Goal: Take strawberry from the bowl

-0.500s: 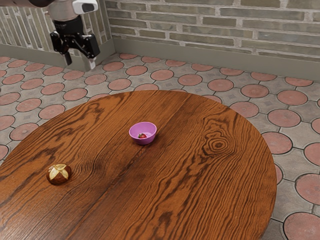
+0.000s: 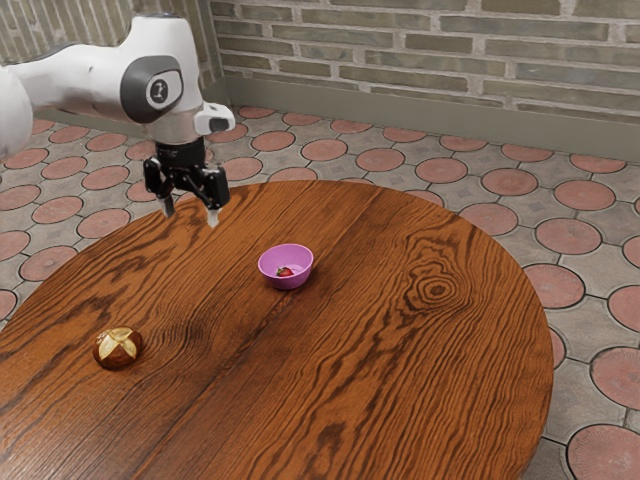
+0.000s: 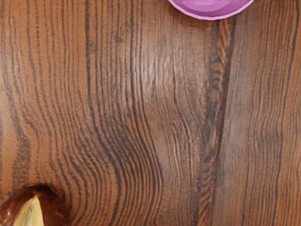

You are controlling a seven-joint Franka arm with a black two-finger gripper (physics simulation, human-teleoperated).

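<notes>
Approach phase: the black two-finger gripper [image 2: 190, 213], fingers parted and empty, hangs short of the round pink bowl [image 2: 287, 284] containing the small red strawberry [image 2: 285, 272], and must next centre above it, then descend.

In the exterior view you have a round wooden table [image 2: 400, 390], reddish brown with dark, wavy grain and a ringed knot [image 2: 437, 290] toward that view's right. Toward the exterior view's left, you can see a glossy brown bread roll [image 2: 118, 348] resting on the tabletop, its crust split by a pale cross. The wrist view gives you part of the same roll, with a pale wedge of the cross, plus the table's streaked grain close up. Beyond the table you see a grey floor [image 2: 535, 208] set with round pink tiles [image 2: 568, 236], a plain grey-green baseboard [image 2: 400, 108], and above it a wall of long, greyish bricks [image 2: 440, 45] with light joints.
</notes>
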